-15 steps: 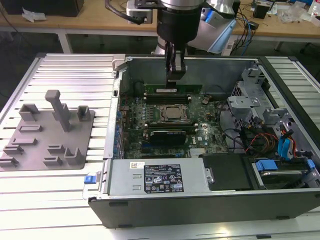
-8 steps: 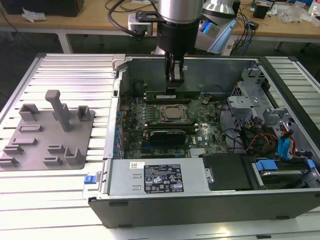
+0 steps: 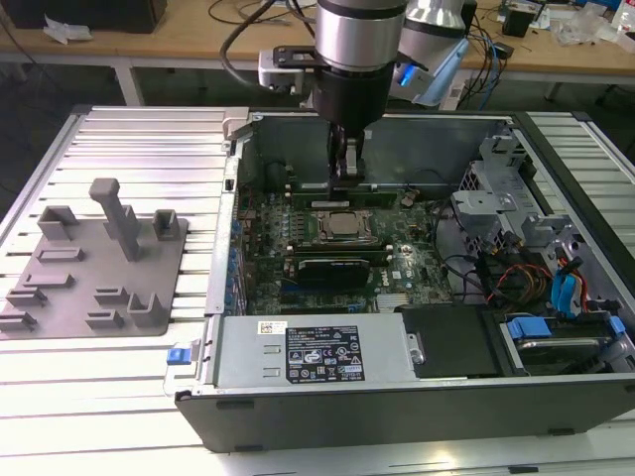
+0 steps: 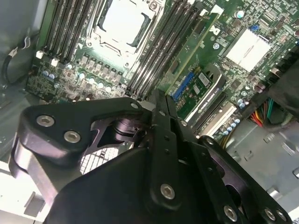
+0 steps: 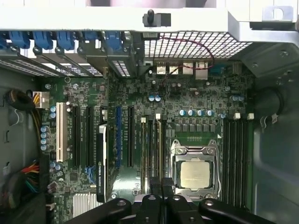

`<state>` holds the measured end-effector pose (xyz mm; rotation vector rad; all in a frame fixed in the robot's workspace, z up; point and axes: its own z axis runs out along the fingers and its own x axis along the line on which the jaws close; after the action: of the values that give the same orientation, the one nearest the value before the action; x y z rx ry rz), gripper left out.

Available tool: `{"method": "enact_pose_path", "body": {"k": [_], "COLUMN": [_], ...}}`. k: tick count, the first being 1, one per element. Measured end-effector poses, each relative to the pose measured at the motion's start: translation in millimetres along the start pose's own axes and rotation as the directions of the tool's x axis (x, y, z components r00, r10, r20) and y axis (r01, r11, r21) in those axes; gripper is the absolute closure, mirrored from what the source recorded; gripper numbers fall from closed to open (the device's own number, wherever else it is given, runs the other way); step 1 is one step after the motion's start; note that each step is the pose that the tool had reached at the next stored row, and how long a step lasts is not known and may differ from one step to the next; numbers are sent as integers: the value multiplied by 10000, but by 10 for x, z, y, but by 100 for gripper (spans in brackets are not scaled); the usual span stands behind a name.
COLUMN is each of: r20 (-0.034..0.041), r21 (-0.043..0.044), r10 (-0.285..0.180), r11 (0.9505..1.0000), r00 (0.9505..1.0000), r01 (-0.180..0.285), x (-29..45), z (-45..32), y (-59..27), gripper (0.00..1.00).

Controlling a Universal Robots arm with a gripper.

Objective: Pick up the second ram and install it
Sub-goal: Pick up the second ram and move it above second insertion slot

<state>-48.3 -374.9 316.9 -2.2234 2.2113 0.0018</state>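
In the exterior view my gripper reaches down into the open computer case, just behind the silver CPU socket. Its fingers are pressed together, with their tips at the top edge of the second ram. That long green stick hangs from the gripper above the board. The second wrist view shows the shut gripper at one end of the green ram, which runs beside several black slots near the CPU socket. The tips pinch the stick. In the first wrist view the gripper sits beside the socket.
A black expansion card lies on the near side of the socket, also seen as the card. The power supply fills the case's front. A drive cage and cables crowd the exterior view's right. A grey fixture plate lies outside the case.
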Motion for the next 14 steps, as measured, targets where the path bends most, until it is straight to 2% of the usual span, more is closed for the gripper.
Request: {"method": "enact_pose_path", "body": {"k": [2,9,14], "r20": [1,-1,-2], "r21": [0,0,-1], "r10": [12,65,83], "r11": [10000,10000,10000], "r00": [10000,10000,10000], "r01": [-12,-65,-83], "x": [0,1,1], "z": [61,180,222], "y": [0,1,1], "gripper": [91,91,91]}}
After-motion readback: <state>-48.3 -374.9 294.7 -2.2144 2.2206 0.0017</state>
